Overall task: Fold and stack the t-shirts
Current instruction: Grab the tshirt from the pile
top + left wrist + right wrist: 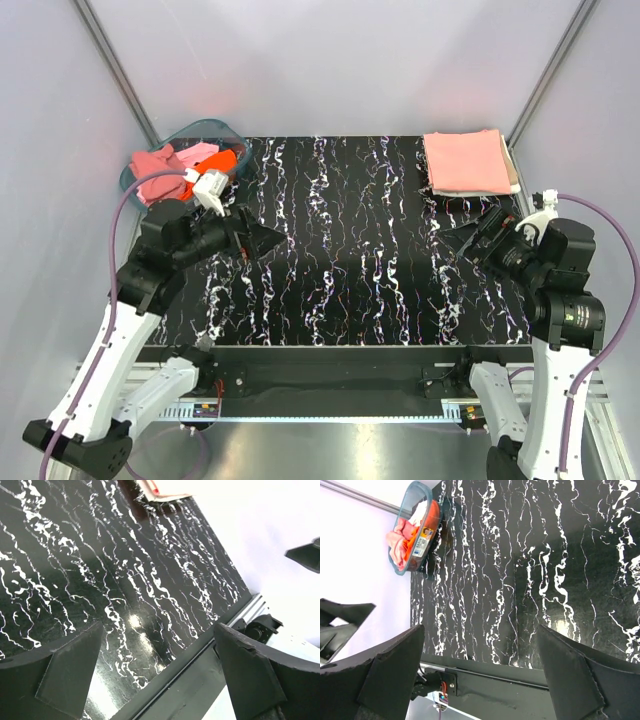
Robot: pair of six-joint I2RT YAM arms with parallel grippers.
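Note:
A folded salmon-pink t-shirt point(466, 162) lies on top of a small stack at the table's back right corner; its edge shows in the left wrist view point(161, 491). Crumpled pink and bright orange t-shirts point(178, 163) sit in the teal plastic tub point(215, 128) at the back left, also in the right wrist view point(409, 536). My left gripper point(268, 240) is open and empty above the table's left side point(160, 680). My right gripper point(458, 240) is open and empty above the right side point(480, 680). No brick-red t-shirt shows.
The black marbled table point(350, 250) stretches between the two arms. Its front edge with a metal rail point(340, 360) is near the arm bases. Grey walls enclose the back and sides.

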